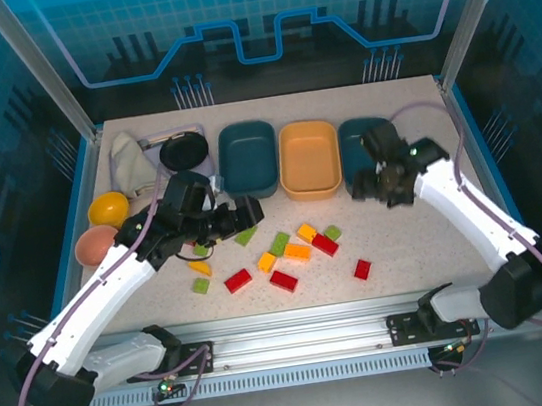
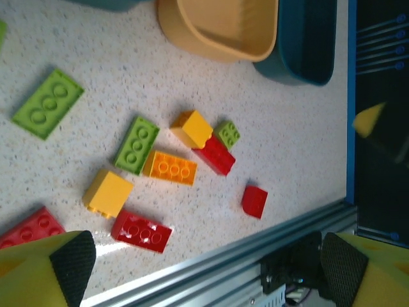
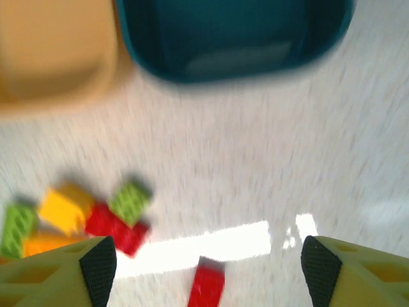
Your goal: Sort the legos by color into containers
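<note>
Both arms are over the speckled pale tabletop (image 1: 428, 241).

**Left gripper** (image 1: 244, 213): high over the left edge of the scatter. Jaws are spread wide with nothing between them. In the left wrist view its black-padded yellow fingertips (image 2: 71, 259) stand far apart. I read the wide spread as ready to straddle a brick.

**Right gripper** (image 1: 368, 185): just in front of the right dark teal shallow plastic tray (image 1: 351, 139). Jaws are also apart and empty, and its fingertips (image 3: 99, 265) bracket a red brick on the table below. The right wrist view is blurred.

**Task items:** the small plastic lego bricks, red, yellow-orange and light green (image 1: 297, 252), lie loose mid-table between the arm bases and the trays. I see none in the left dark teal tray (image 1: 249, 155) or the orange-tan plastic tray (image 1: 309, 157). The right tray's floor is partly behind the arm, so I cannot tell.

**Layout:** the three trays sit side by side along the far edge. I judge this gives one tray per colour, within reach of either arm.

**Next:** a light green oblong brick (image 1: 245, 236) lies below the left gripper and is a likely pick.

**Risk:** a yellow square brick (image 2: 192, 126), a red oblong brick (image 2: 215, 157) and a small green brick (image 2: 227, 133) touch each other. A grasp there could drag a neighbour along.
</note>
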Controlling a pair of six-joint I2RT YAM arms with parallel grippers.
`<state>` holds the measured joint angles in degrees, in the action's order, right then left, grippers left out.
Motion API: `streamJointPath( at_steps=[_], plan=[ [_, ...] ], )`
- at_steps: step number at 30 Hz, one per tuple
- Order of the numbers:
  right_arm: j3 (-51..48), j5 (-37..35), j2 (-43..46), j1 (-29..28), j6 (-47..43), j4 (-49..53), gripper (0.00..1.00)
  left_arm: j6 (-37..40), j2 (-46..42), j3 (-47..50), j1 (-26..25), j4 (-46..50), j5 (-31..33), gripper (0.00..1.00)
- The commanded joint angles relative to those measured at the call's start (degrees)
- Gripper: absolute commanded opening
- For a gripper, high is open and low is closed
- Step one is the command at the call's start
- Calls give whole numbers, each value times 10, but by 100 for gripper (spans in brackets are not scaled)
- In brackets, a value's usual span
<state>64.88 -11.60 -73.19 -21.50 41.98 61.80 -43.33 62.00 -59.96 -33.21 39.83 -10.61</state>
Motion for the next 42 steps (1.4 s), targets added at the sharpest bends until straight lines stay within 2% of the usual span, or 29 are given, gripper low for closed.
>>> streamJointPath(
  at_steps=[1,4,9,17,22,28,32,34,37,42],
  plan=[
    [-108,63,28,-34,135,18,81,10,-35,52,-5,-22,-54,98],
    [-171,99,27,-69,164,-25,83,4,-60,93,-6,-21,-64,98],
    [-187,111,-28,-114,187,-77,83,2,-76,117,-8,-17,-66,98],
    [-226,122,-88,-132,229,-147,70,-12,-98,126,-8,-6,-53,97],
    [-232,121,-113,-131,229,-168,55,-19,-111,129,-8,2,-45,97],
    [-229,108,-122,-131,227,-179,25,-26,-119,120,-9,10,-30,96],
    [-160,51,-84,-131,194,-109,19,-30,-106,95,-8,8,-25,96],
    [-102,18,-71,-119,163,-71,19,-32,-89,72,-8,1,-25,96],
    [-9,-1,-76,-61,94,-39,19,-31,-49,22,-7,-18,-23,96],
    [130,23,-175,63,-9,-54,18,-31,51,-61,4,-23,-20,96]
  ],
)
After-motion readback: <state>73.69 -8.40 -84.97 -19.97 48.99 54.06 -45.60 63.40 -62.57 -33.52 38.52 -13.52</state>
